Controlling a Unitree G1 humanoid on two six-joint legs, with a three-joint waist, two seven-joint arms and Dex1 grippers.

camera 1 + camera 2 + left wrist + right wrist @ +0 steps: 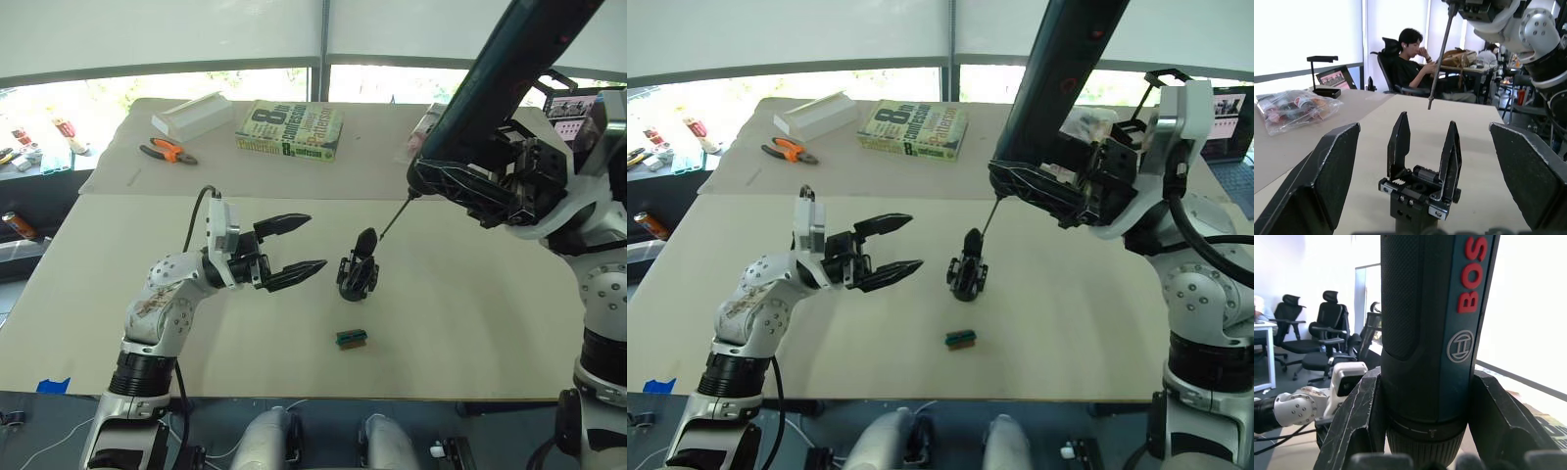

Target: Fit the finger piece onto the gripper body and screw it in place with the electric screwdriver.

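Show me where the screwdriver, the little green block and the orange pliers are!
Screwdriver (1058,69): right eye view, on its thick dark handle.
Green block (352,338): left eye view, on its top.
Orange pliers (167,150): left eye view, on the orange handles.

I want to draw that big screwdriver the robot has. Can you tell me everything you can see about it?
The electric screwdriver is a long, thick cylinder, dark blue-black, with a finely textured grip and raised red letters above a round logo. It looks like plastic. A thin metal bit sticks out of its lower end. The right gripper clamps it near that end, a finger on each side. It hangs tilted, bit pointing down toward the gripper body on the table, its tip just above, not touching.
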